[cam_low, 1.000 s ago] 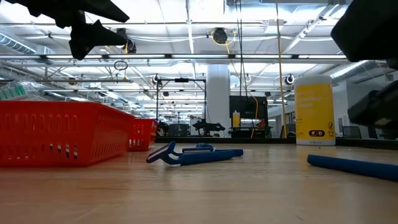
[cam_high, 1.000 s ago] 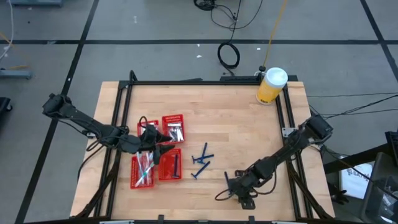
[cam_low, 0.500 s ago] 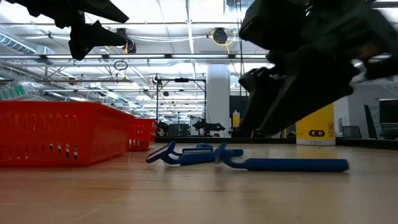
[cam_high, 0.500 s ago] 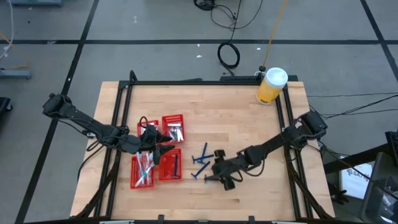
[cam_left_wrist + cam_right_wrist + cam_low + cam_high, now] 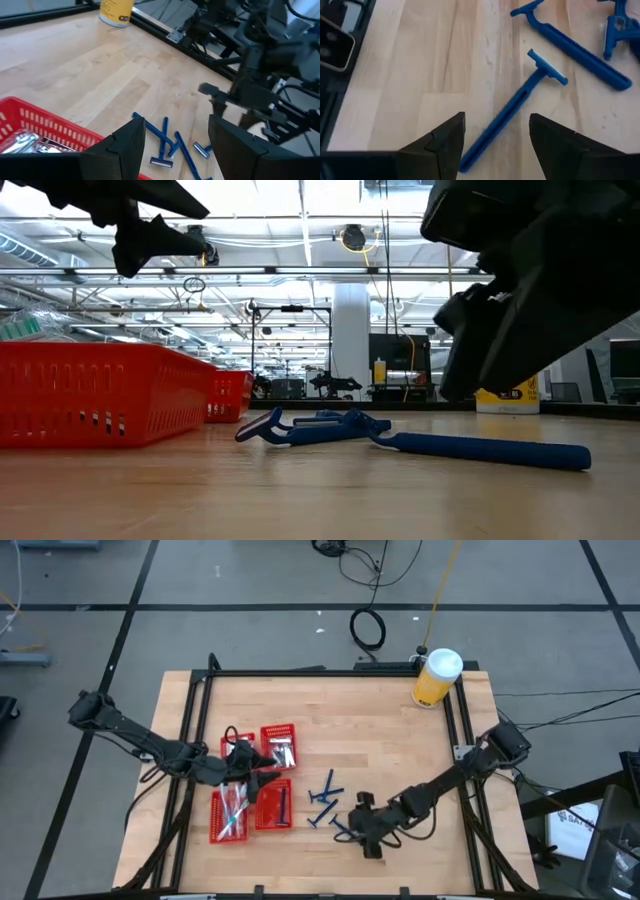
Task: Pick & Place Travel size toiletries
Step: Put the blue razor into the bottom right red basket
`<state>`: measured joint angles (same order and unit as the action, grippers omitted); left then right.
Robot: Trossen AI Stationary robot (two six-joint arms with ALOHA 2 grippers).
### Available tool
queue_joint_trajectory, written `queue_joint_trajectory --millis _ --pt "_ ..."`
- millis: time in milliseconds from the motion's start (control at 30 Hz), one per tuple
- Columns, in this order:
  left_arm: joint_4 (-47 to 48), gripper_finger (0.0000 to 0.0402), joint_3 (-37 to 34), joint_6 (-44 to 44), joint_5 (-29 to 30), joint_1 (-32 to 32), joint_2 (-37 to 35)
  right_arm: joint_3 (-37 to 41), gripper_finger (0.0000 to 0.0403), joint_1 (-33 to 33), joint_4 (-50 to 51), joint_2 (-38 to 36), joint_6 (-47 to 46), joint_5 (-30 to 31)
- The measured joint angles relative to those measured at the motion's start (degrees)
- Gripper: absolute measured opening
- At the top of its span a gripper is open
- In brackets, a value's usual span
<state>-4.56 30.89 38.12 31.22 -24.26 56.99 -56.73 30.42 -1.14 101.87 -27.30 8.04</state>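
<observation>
On the bare wood below my right gripper (image 5: pixel 495 137), fingers apart and empty: one dark blue razor (image 5: pixel 520 102), slim handle, pale blade head. My left gripper (image 5: pixel 175 145) hangs open over the red baskets (image 5: pixel 250 810).

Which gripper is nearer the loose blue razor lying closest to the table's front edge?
Right. The right gripper hangs open directly over that razor, not touching it. The left gripper is across the table, open over the red baskets.
</observation>
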Motion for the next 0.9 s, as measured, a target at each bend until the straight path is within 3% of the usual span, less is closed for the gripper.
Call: queue_joint_trajectory --millis 133,467,633,900 --pt "0.00 0.0214 0.00 -0.18 0.30 1.22 0.00 0.00 0.0210 2.02 -0.13 2.63 -1.96 3.08" --pt "-1.64 0.0214 0.00 -1.83 0.34 5.21 0.00 -0.23 0.0197 1.81 0.06 6.13 -1.99 4.37" --pt "-2.01 0.0214 0.00 -1.96 0.26 6.05 0.00 -0.26 0.0140 0.82 8.03 6.16 -3.75 4.13" --pt "-1.52 0.0214 -0.02 -1.96 0.22 6.07 0.00 -0.15 0.0020 0.21 10.85 6.22 -2.61 3.91"
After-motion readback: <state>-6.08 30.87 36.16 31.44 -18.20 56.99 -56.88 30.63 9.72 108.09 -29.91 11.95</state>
